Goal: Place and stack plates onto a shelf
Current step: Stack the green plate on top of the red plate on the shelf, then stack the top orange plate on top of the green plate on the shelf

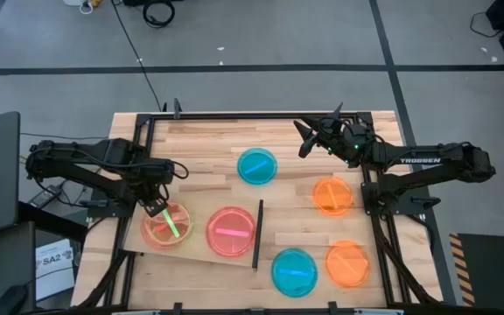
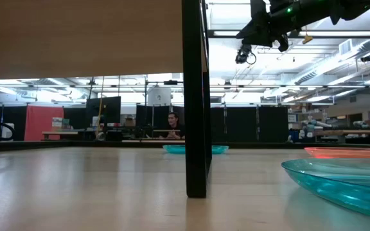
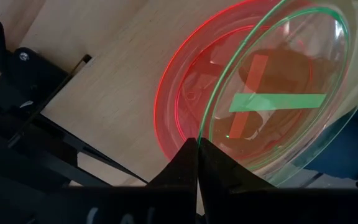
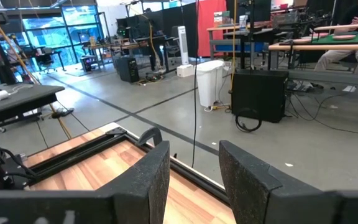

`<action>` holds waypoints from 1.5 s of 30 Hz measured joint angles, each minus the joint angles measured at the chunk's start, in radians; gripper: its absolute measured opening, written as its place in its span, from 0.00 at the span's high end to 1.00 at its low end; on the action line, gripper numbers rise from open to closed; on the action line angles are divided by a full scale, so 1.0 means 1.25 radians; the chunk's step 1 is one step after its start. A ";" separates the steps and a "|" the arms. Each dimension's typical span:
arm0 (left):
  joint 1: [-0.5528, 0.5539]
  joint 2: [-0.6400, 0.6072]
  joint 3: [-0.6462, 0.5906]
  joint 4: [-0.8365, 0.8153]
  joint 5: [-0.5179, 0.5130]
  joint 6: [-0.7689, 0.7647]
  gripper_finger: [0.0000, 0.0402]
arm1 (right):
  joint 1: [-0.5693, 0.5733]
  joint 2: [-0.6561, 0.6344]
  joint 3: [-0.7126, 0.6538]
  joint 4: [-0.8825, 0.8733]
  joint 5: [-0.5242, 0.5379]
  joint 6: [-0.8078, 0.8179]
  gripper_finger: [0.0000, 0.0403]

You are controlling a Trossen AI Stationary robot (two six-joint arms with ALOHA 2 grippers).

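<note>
My left gripper [image 1: 157,207] is over the left end of the shelf [image 1: 199,255], a pale panel with a black upright strip [image 1: 257,233]. It is shut on a green plate [image 3: 278,99], which stands over a red-pink plate [image 3: 179,106] lying on the shelf. A second pink plate [image 1: 231,231] lies flat on the shelf beside the strip. My right gripper [image 1: 309,137] hangs open in the air above the table's far right part, touching nothing. Blue plates [image 1: 257,166] [image 1: 294,271] and orange plates [image 1: 332,196] [image 1: 348,262] lie flat on the tabletop. My left gripper pinches the green plate's rim [image 3: 205,132] between its two fingers, on the edge nearest the arm. The fingers slant down from the table's left. The plate is tilted above the red-pink plate; whether its far edge rests on that plate I cannot tell.
The black strip [image 2: 196,96] stands upright between the shelf and the loose plates to its right. A black frame rail [image 1: 234,115] runs along the table's far edge. A person sits in the room far beyond the table [image 2: 172,122].
</note>
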 joint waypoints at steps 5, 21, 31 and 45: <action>0.000 0.000 0.000 0.000 0.000 0.015 0.98 | 0.000 0.000 0.000 0.000 0.000 0.000 0.64; 0.000 0.000 0.000 0.000 -0.041 0.021 0.78 | 0.000 0.000 0.000 0.000 0.000 0.000 0.64; 0.000 0.000 0.000 0.000 -0.055 0.020 0.66 | 0.000 0.000 0.000 0.000 0.000 0.000 0.64; 0.000 0.000 0.000 0.066 -0.151 0.018 0.63 | 0.000 0.000 0.000 -0.005 -0.081 0.052 0.64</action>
